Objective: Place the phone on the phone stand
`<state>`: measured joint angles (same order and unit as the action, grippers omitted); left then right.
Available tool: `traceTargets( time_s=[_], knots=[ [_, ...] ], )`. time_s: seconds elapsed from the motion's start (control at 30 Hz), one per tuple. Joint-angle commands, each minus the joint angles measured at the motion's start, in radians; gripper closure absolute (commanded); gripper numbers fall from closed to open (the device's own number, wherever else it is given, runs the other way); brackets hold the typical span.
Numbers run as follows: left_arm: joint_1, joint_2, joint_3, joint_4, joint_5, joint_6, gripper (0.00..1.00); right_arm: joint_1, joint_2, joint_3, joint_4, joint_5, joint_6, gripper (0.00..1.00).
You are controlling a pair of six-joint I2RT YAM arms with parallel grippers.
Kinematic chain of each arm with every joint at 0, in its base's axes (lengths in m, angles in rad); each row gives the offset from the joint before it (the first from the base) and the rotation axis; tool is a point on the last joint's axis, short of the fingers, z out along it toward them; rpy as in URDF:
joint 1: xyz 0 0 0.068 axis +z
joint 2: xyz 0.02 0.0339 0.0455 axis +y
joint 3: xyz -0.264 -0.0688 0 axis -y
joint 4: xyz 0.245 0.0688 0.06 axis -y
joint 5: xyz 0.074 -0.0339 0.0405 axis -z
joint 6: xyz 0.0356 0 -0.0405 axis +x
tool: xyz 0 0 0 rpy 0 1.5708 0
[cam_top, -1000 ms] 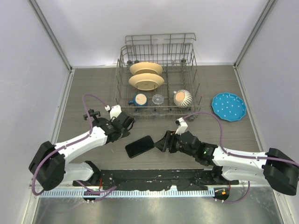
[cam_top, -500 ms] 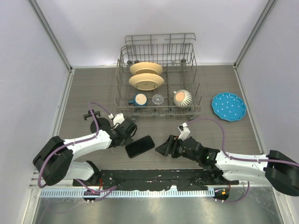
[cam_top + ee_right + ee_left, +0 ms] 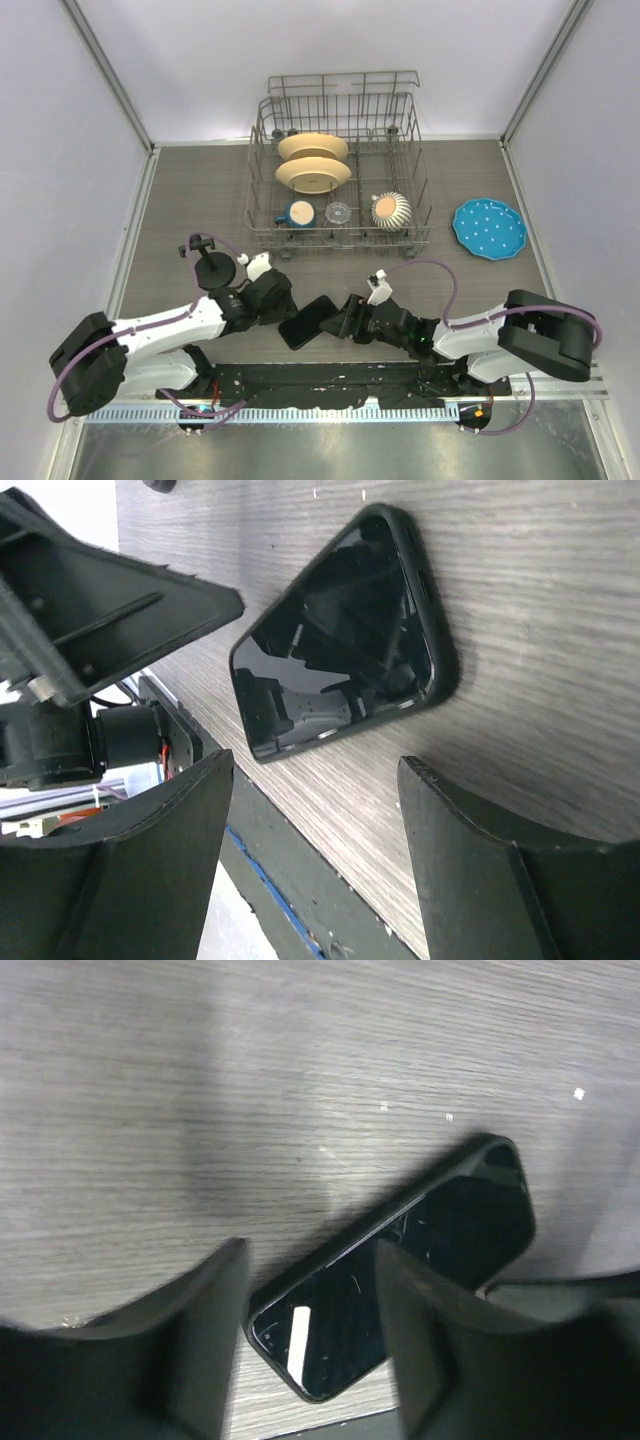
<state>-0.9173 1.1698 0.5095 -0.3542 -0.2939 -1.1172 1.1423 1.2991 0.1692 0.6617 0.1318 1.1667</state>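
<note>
The phone point(image 3: 308, 320) lies flat, screen up, on the wooden table near its front edge, between my two grippers. The phone stand point(image 3: 211, 270), a disc base, stem and clamp head, stands empty to the left, apart from the phone. My left gripper point(image 3: 283, 306) is open, just left of the phone. In the left wrist view the gripper point(image 3: 310, 1345) straddles the phone's point(image 3: 400, 1265) near end without closing on it. My right gripper point(image 3: 340, 318) is open at the phone's right end. In the right wrist view the gripper point(image 3: 315, 860) is short of the phone point(image 3: 340, 650).
A wire dish rack point(image 3: 343, 97) with two cream plates, a blue mug and a ribbed bowl stands at the back centre. A blue dotted plate point(image 3: 490, 228) lies at the right. The black base rail point(image 3: 330, 385) runs just in front of the phone.
Both grippers drew back toward the near edge and closed in on the phone from either side. The left arm left the stand, now uncovered. The phone shifted slightly nearer and turned a little.
</note>
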Motion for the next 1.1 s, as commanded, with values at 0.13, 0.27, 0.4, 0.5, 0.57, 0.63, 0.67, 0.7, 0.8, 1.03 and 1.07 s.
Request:
traceTargets(
  time_s=[0.13, 0.27, 0.4, 0.5, 0.57, 0.63, 0.67, 0.7, 0.8, 1.03, 1.07],
  knots=[
    [-0.005, -0.199, 0.075, -0.06, 0.022, 0.187, 0.0, -0.173, 0.166, 0.033, 0.346, -0.135, 0.004, 0.25],
    [-0.005, -0.153, 0.208, -0.156, 0.07, 0.302, 0.0, -0.269, 0.27, 0.102, 0.383, -0.358, -0.056, 0.22],
    [-0.006, -0.096, 0.293, -0.232, 0.104, 0.399, 0.0, -0.335, 0.302, 0.107, 0.467, -0.442, -0.047, 0.22],
    [-0.008, -0.01, 0.346, -0.31, 0.116, 0.451, 0.0, -0.371, 0.163, 0.06, 0.296, -0.382, -0.064, 0.22],
    [-0.02, 0.049, 0.382, -0.341, 0.105, 0.477, 0.0, -0.381, 0.048, 0.052, 0.035, -0.333, -0.151, 0.21],
    [-0.049, 0.154, 0.432, -0.397, 0.087, 0.517, 0.0, -0.381, -0.166, 0.058, -0.224, -0.253, -0.232, 0.2],
    [-0.063, 0.186, 0.452, -0.411, 0.066, 0.533, 0.0, -0.381, -0.249, 0.058, -0.303, -0.227, -0.249, 0.18],
    [-0.09, 0.256, 0.49, -0.437, 0.05, 0.548, 0.0, -0.381, -0.391, 0.058, -0.379, -0.165, -0.265, 0.17],
    [-0.123, 0.367, 0.553, -0.466, 0.036, 0.595, 0.0, -0.383, -0.669, 0.058, -0.632, -0.059, -0.308, 0.13],
    [-0.132, 0.476, 0.616, -0.469, 0.039, 0.605, 0.0, -0.386, -0.911, 0.05, -0.853, -0.032, -0.3, 0.12],
    [-0.137, 0.482, 0.623, -0.477, 0.035, 0.6, 0.0, -0.386, -0.909, 0.05, -0.856, -0.034, -0.302, 0.12]
  ],
)
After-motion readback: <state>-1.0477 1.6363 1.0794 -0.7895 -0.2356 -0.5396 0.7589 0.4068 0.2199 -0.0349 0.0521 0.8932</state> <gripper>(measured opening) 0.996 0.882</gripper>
